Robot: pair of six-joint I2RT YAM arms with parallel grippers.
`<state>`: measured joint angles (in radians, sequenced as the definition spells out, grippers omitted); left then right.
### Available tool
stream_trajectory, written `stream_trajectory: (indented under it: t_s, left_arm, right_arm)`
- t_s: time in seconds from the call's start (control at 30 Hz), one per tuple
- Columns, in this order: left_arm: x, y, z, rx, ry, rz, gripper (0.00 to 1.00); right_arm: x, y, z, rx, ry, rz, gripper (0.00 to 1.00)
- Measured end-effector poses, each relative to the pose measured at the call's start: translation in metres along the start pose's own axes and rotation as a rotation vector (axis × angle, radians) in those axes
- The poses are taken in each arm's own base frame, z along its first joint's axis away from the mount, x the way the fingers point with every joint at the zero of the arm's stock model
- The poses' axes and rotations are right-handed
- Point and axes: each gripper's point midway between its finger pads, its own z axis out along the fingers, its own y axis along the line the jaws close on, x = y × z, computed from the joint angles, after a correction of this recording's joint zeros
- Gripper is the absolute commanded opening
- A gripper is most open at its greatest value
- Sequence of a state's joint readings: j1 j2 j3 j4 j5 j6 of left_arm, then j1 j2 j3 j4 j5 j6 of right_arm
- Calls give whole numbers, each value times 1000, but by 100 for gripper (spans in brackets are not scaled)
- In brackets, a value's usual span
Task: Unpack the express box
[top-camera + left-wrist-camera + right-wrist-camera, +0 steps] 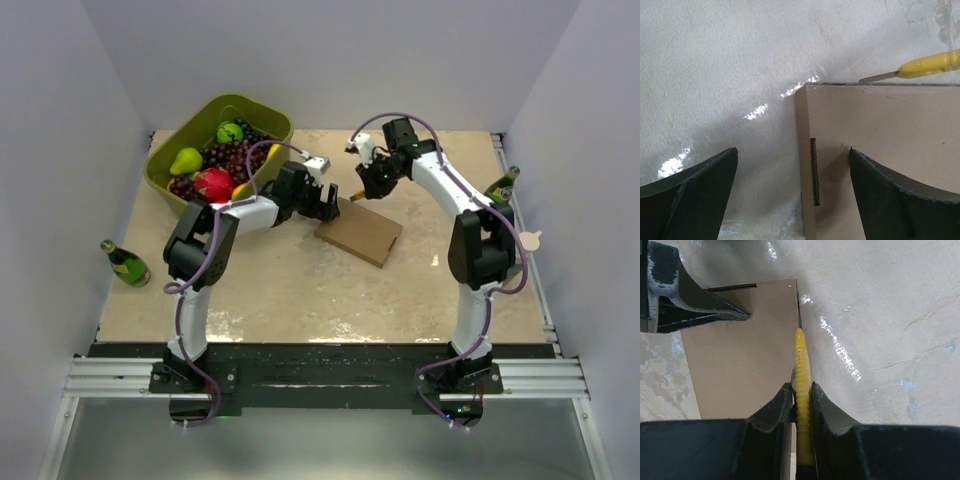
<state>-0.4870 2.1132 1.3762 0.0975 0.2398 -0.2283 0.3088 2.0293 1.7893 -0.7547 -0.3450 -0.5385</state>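
While the right gripper (801,386) pinched a knife (800,352), the spread left gripper (792,151) straddled the box (880,145) edge; probably light, stiff, grippable there.

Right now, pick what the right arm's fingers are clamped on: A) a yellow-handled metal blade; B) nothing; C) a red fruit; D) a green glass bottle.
A: the right wrist view shows the right fingers shut on the yellow-handled metal blade, its tip at the edge of the flat brown cardboard box.
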Motion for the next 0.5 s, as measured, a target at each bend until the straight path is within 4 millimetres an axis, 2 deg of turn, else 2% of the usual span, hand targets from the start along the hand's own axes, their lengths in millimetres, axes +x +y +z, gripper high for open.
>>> stream_trajectory:
  t_s: [0.5]
  left_arm:
    - [0,0,0,0,1,-8,97]
  right_arm:
    - [5,-1,7,18,30,-9,0]
